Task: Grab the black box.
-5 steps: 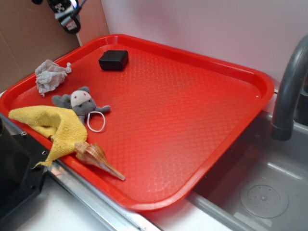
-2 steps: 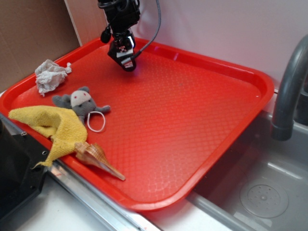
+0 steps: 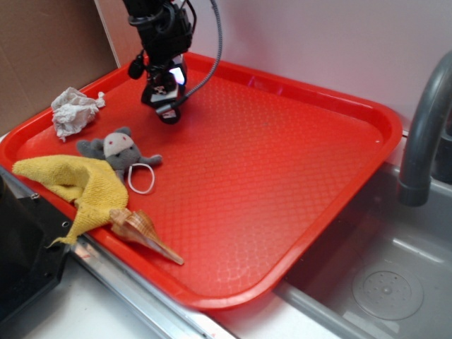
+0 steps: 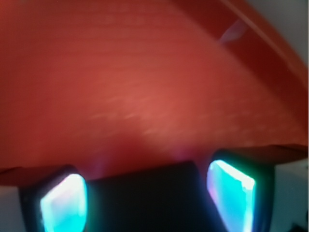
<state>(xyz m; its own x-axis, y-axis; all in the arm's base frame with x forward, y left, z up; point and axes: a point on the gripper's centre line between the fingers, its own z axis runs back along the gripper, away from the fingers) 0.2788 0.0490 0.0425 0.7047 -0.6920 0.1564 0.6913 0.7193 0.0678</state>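
Note:
In the wrist view the black box (image 4: pixel 145 195) fills the bottom middle as a matte dark block on the red tray (image 4: pixel 145 87). It lies between my two glowing fingers (image 4: pixel 63 205), which stand on either side of it with a thin gap on the right. My gripper (image 4: pixel 147 200) is open around the box. Seen from the exterior view, the gripper (image 3: pixel 164 111) is low over the tray's far left part and hides the box.
A crumpled tissue (image 3: pixel 73 109), a grey plush mouse (image 3: pixel 116 150), a white ring (image 3: pixel 141 178), a yellow cloth (image 3: pixel 74 182) and a shell (image 3: pixel 145 232) lie along the tray's left side. A faucet (image 3: pixel 424 134) and sink (image 3: pixel 381 282) are at the right, a black appliance (image 3: pixel 21 247) at the front left.
The arm came in from the upper left and dropped down over the black box, which now sits between the fingers. Nothing else on the tray moved.

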